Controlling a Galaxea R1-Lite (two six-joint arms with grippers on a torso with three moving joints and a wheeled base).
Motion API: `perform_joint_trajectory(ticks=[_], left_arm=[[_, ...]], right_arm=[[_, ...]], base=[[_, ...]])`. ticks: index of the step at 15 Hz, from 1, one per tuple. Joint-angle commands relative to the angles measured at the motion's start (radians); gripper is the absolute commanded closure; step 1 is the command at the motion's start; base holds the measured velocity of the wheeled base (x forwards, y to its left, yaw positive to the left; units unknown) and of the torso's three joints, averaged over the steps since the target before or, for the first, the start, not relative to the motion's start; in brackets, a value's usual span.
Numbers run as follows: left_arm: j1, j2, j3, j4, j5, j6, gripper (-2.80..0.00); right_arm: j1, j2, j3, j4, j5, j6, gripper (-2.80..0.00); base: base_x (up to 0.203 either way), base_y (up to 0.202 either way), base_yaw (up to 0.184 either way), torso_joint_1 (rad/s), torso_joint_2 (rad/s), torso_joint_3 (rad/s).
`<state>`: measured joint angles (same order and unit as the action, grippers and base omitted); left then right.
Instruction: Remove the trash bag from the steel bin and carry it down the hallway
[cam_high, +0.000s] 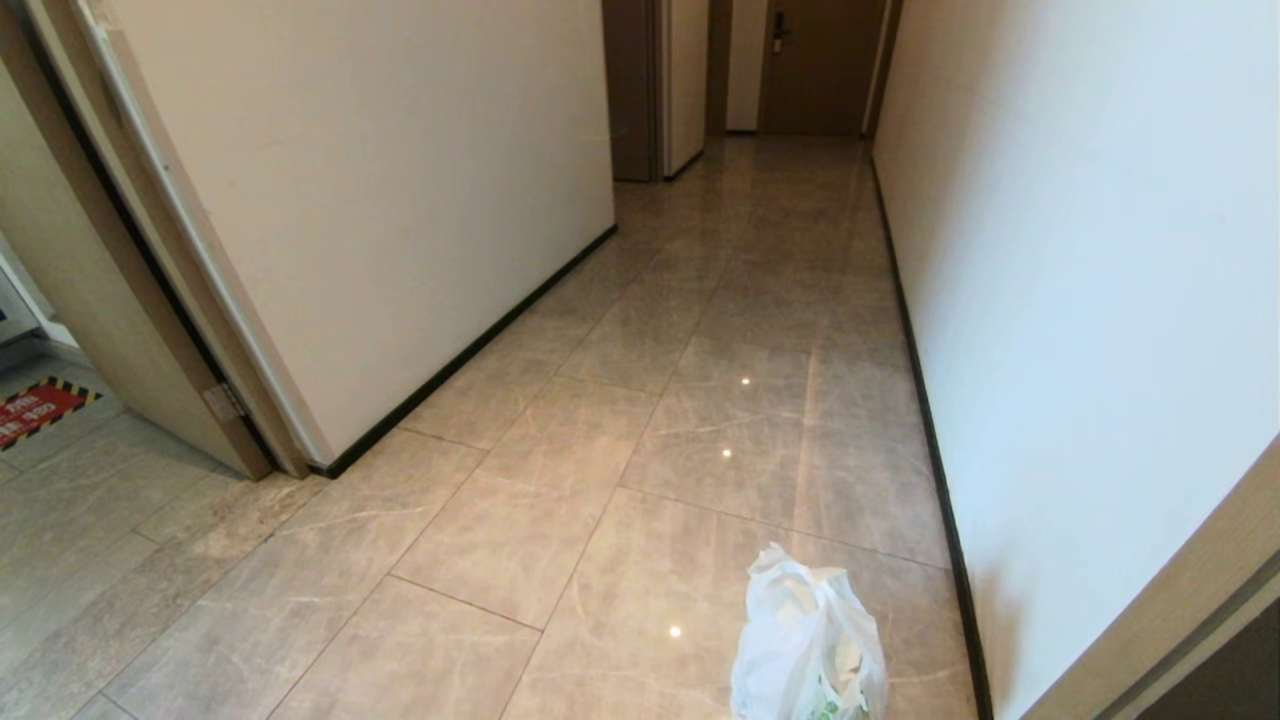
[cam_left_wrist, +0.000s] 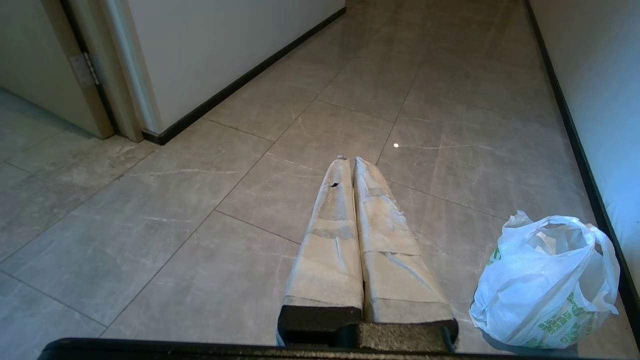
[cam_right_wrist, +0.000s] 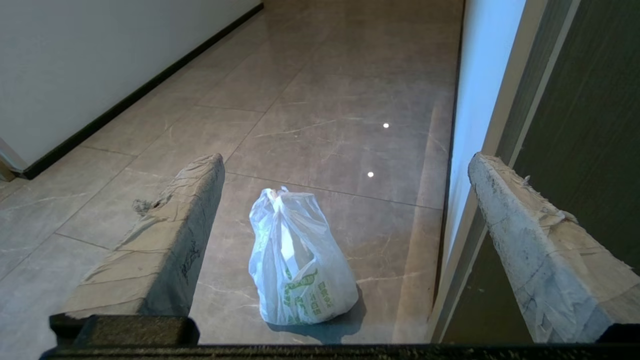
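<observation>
White translucent plastic: the trash bag (cam_high: 808, 645) sits on the hallway floor (cam_high: 640, 420), upright and slumped, its loop handles gathered at the top, green print low on its side. It lies near the right-hand wall (cam_high: 1080, 300), just short of the black baseboard (cam_high: 930, 430) and apart from it. The steel bin is in no view; the bag is already out of it.

Right hand (cam_right_wrist: 345, 165): fingers spread to full width, empty. In the right wrist view the bag stands on the floor between the two taped fingers (cam_right_wrist: 165, 240), ahead of and below them, touching neither.

Left hand (cam_left_wrist: 350, 162): fingers pressed together, holding nothing. In its view the bag lies off to the right-wall side of the hand, clearly apart.

Judgement: the right arm is the nearer one and already lined up with the bag. The bag's long axis runs vertical, handles uppermost, so a pick-up would have to come down onto the handle bunch at the top. The bag rests unheld, so either it has been set down here or a re-grasp is pending; cannot tell which.

Beyond: glossy beige tiles run on to a brown door (cam_high: 820, 65) at the far end. An open doorway (cam_high: 110, 300) stands at the left.
</observation>
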<state>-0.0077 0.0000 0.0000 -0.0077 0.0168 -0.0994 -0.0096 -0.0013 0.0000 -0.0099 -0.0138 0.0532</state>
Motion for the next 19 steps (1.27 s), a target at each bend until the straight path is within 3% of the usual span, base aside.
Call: perform_joint_trajectory(ticks=[1, 19], left_arm=[[0.0, -0.002, 0.0, 0.0, 0.0, 0.0, 0.0], [0.0, -0.002, 0.0, 0.0, 0.0, 0.0, 0.0]], right_arm=[[0.0, -0.001, 0.0, -0.001, 0.0, 0.005, -2.8], [0.0, 0.0, 0.0, -0.001, 0.0, 0.011, -2.8]], base=[[0.0, 0.0, 0.0, 0.007, 0.0, 0.063], [0.0, 0.0, 0.0, 0.0, 0.0, 0.004]])
